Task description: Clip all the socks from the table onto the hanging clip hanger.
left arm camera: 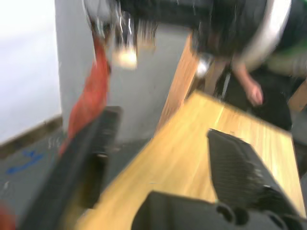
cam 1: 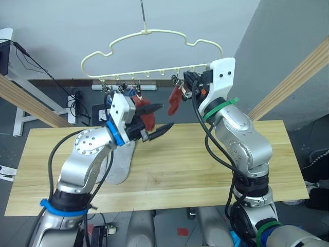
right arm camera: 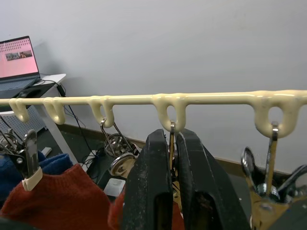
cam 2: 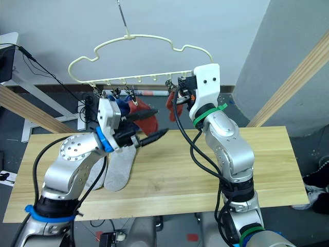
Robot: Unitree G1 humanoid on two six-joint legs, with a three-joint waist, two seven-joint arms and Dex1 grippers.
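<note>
The cream clip hanger [cam 1: 149,35] hangs above the far edge of the table [cam 1: 205,170]. On its left part a blue sock [cam 2: 121,105] and a rust red sock [cam 1: 147,117] hang from clips. A second red sock [cam 1: 175,102] hangs under the clip [right arm camera: 171,139] that my right gripper [cam 1: 186,85] is shut on. My left gripper [cam 1: 160,118] is open and empty, raised over the table just in front of the first red sock. Two light grey socks [cam 2: 117,170] lie on the table under my left arm.
Slanted wooden poles stand at the right [cam 1: 290,85] and at the left [cam 1: 31,105] of the table. Several free clips hang along the hanger bar [right arm camera: 216,98]. A laptop [right arm camera: 18,60] sits on a desk in the background.
</note>
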